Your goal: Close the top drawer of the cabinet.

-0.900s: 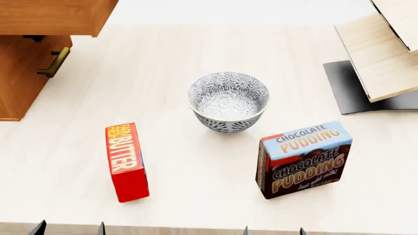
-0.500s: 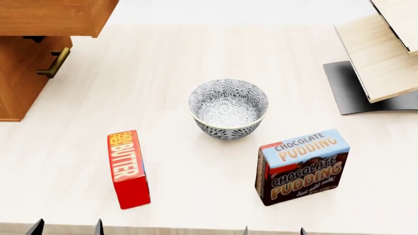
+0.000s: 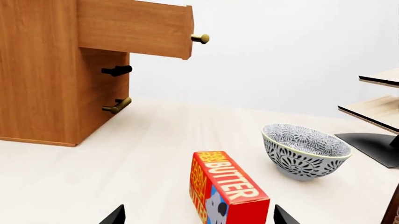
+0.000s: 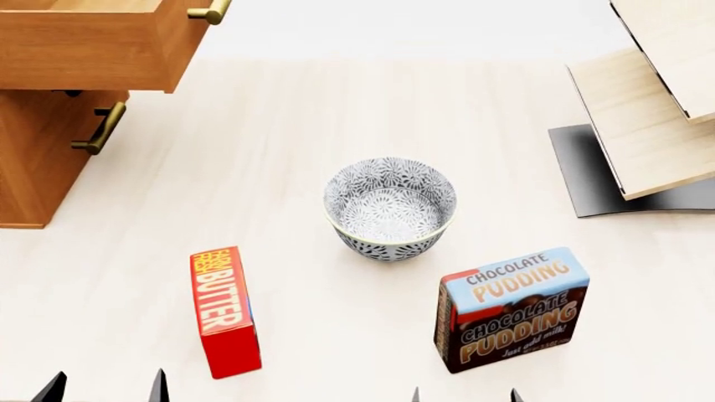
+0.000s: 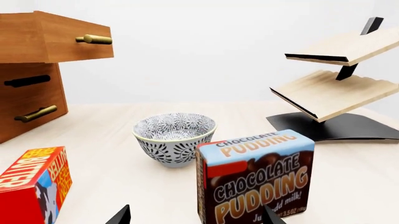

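Observation:
The top drawer (image 4: pixel 95 46) is pulled out of the orange-brown cabinet (image 4: pixel 39 159) at the far left, its brass bar handle (image 4: pixel 210 12) pointing into the table. It also shows in the left wrist view (image 3: pixel 134 28) and the right wrist view (image 5: pixel 56 39). A lower drawer handle (image 4: pixel 99 127) sits beneath it. My left gripper (image 4: pixel 106 389) is open at the near edge, next to the butter box. My right gripper (image 4: pixel 464 395) is open at the near edge, by the pudding box. Both are far from the drawer and hold nothing.
A red butter box (image 4: pixel 226 310) lies near left. A patterned bowl (image 4: pixel 391 208) stands mid-table. A chocolate pudding box (image 4: pixel 511 306) stands near right. A pale slanted shelf on a black base (image 4: pixel 648 126) is at the far right.
The head view has shifted: the table's objects sit lower in frame and the top drawer's handle has come into sight. The gripper tips stay at the near edge.

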Controlling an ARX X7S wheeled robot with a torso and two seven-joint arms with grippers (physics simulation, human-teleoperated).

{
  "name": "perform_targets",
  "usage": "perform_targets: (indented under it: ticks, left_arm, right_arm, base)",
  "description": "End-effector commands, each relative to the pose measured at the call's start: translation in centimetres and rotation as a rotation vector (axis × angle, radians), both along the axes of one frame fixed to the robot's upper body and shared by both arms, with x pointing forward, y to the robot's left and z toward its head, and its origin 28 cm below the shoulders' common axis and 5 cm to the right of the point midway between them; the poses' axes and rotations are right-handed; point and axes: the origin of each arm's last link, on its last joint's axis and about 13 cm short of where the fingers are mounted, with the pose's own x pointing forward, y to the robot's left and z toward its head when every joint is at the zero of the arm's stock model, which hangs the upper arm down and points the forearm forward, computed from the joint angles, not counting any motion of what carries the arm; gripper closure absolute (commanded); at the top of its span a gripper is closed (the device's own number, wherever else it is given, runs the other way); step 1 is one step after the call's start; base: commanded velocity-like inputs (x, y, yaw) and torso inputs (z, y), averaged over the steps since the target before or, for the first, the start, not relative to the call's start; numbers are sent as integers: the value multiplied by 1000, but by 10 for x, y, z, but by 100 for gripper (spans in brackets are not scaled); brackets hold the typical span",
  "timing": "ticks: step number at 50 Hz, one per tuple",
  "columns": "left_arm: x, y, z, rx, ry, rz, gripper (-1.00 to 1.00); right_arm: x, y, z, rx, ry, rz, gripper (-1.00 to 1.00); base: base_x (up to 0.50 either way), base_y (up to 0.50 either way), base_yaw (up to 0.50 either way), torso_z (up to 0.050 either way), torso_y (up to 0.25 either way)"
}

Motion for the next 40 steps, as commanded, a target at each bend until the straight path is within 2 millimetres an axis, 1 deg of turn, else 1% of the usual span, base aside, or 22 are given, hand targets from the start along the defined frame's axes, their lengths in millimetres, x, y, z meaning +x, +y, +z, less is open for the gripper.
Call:
perform_targets:
  ticks: [1,24,29,40]
  left_arm:
    - [1,0,0,-2,-6,0,-100]
    - [4,2,2,-4,-9,0,-100]
    - [8,2,-1,2,42,23,-100]
    - [17,2,-1,0,110,32,-100]
  right_arm:
    - [0,1,0,0,-10,2,-100]
    - [6,0,3,5,3,-17,-100]
    - [11,0,0,8,59,-31,-100]
    - [19,-3,2,-1,89,-77,-100]
  base:
    - [0,0,0,50,0]
    - [0,0,0,50,0]
    - [0,0,0,0,0]
    - [0,0,0,0,0]
